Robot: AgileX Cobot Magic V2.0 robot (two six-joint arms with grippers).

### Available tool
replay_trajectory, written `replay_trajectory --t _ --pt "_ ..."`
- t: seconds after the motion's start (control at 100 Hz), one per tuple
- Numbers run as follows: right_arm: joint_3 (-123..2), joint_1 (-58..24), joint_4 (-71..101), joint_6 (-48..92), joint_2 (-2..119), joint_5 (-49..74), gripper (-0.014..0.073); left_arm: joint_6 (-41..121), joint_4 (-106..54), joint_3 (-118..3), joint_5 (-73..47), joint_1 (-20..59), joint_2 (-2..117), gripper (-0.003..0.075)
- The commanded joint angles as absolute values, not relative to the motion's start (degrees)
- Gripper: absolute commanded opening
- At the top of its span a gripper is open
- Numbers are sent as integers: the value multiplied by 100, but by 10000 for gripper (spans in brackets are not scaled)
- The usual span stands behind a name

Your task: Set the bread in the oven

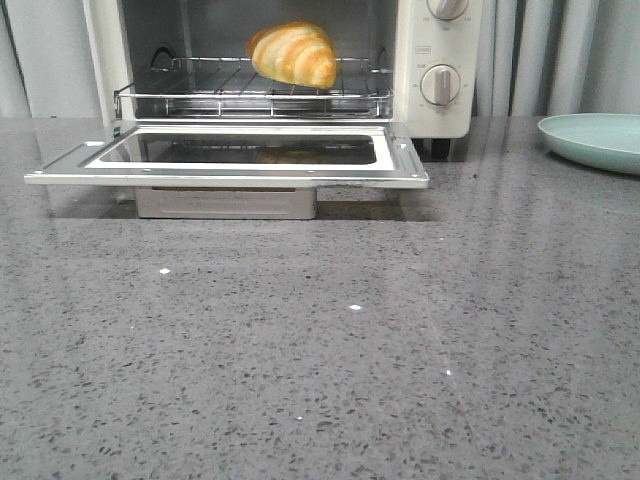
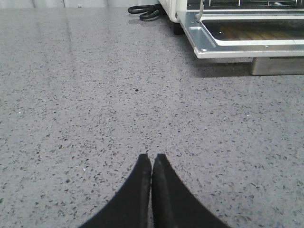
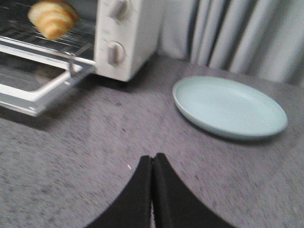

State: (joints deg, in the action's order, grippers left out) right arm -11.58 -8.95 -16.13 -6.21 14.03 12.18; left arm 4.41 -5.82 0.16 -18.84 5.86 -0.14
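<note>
The golden-yellow striped bread [image 1: 293, 54] lies on the wire rack [image 1: 200, 85] inside the cream-white oven [image 1: 440, 60], whose glass door [image 1: 230, 155] hangs open and flat. It also shows in the right wrist view [image 3: 53, 18], inside the oven [image 3: 126, 38]. My left gripper [image 2: 152, 159] is shut and empty, low over the grey counter, well short of the oven door [image 2: 247, 40]. My right gripper [image 3: 152, 158] is shut and empty over the counter, between the oven and the plate. Neither gripper shows in the front view.
A pale green plate [image 1: 595, 140] sits at the back right; it also shows in the right wrist view [image 3: 228, 107]. A black cable [image 2: 145, 10] lies coiled beside the oven. A metal tray [image 1: 225, 202] sits under the open door. Grey curtains hang behind.
</note>
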Motion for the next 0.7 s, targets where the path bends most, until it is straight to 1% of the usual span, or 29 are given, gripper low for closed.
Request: replay_trajectory --t 0.0,0.19,0.22,0.29,0.36,0.5,0.69 --pt "-760 -435 -1456 -566 1115 538 -67 383 -653 136 -1492 585 -160 -21" --pt "220 -54 -1121 -566 216 656 -67 383 -653 136 -1492 585 -160 -21" --pt "208 -25 -1069 -566 68 1050 -67 383 -653 136 -1492 585 -160 -21" --pt "207 4 -1008 -566 -174 1515 -67 383 -653 136 -1492 585 -160 -21" --pt "207 20 -1008 -552 -159 1868 -67 383 -653 136 -1492 585 -160 -21" --pt "207 20 -1008 103 -159 1822 -67 383 -653 136 -1492 585 -160 -21" --pt "207 20 -1008 114 -159 1783 -67 383 -653 136 -1492 585 -160 -21"
